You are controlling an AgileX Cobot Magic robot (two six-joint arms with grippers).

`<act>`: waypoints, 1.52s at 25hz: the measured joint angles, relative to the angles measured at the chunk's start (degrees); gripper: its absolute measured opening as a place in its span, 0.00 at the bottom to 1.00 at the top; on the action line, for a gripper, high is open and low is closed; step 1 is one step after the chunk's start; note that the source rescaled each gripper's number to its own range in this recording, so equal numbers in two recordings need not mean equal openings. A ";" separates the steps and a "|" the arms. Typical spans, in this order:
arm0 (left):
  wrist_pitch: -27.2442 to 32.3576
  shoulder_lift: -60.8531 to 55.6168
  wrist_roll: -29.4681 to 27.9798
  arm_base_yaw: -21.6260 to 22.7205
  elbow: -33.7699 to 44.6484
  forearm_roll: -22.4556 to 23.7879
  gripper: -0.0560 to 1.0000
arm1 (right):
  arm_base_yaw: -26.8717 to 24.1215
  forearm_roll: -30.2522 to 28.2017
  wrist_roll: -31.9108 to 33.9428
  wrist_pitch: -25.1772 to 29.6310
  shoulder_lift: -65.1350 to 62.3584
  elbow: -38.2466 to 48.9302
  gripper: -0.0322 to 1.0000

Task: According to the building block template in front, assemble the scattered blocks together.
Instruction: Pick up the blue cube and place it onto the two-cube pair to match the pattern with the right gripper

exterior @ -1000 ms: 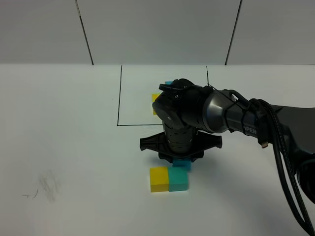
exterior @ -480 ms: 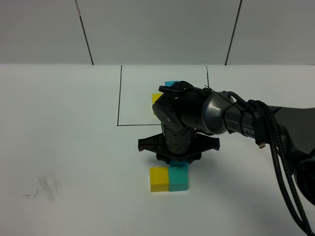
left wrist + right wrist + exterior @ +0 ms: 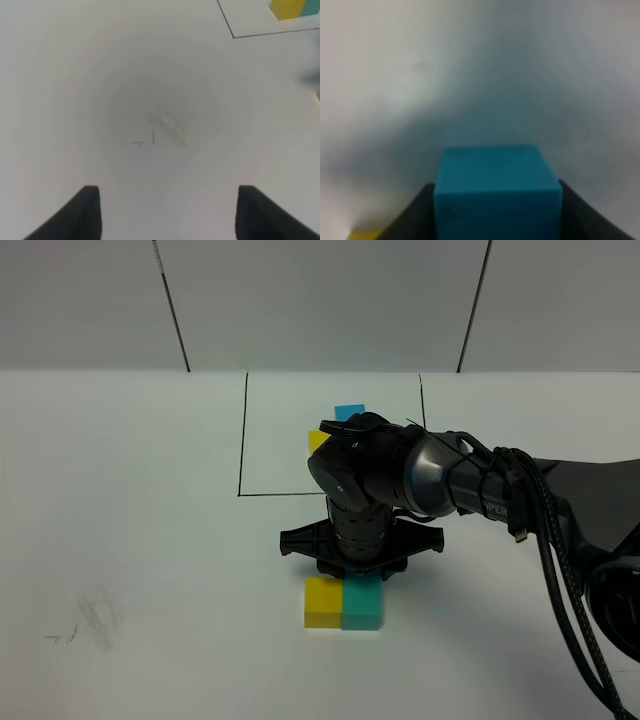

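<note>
The scattered yellow cube (image 3: 323, 602) and teal-green cube (image 3: 362, 607) sit joined side by side on the white table, in front of the black rectangle. My right gripper (image 3: 362, 574) hangs low directly over their far side. It is shut on the sky-blue cube (image 3: 497, 189), which is almost hidden under the gripper in the exterior view. A strip of yellow (image 3: 366, 234) shows beside it in the right wrist view. Of the template I see its yellow cube (image 3: 316, 439) and sky-blue cube (image 3: 349, 412); my arm hides the teal one only in the exterior view, and the left wrist view shows it. My left gripper (image 3: 170, 212) is open and empty.
The black drawn rectangle (image 3: 243, 440) lies at the table's middle back. A faint pencil smudge (image 3: 97, 615) marks the front left; the left wrist view shows it too (image 3: 167, 127). The right arm and its cables (image 3: 560, 540) cross the right side.
My right gripper has sunk and come forward with the sky-blue cube, down against the far side of the yellow and teal cubes. Those two cubes have not moved.
</note>
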 joint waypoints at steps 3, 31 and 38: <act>0.00 0.00 0.00 0.00 0.00 0.00 0.32 | 0.00 -0.06 -0.06 0.06 0.00 0.00 0.26; 0.00 0.00 0.00 0.00 0.00 0.00 0.32 | -0.05 0.41 -0.06 -0.21 -0.07 0.00 0.26; 0.00 0.00 0.00 0.00 0.00 0.00 0.32 | -0.05 0.47 -0.52 -0.31 -0.18 0.00 0.27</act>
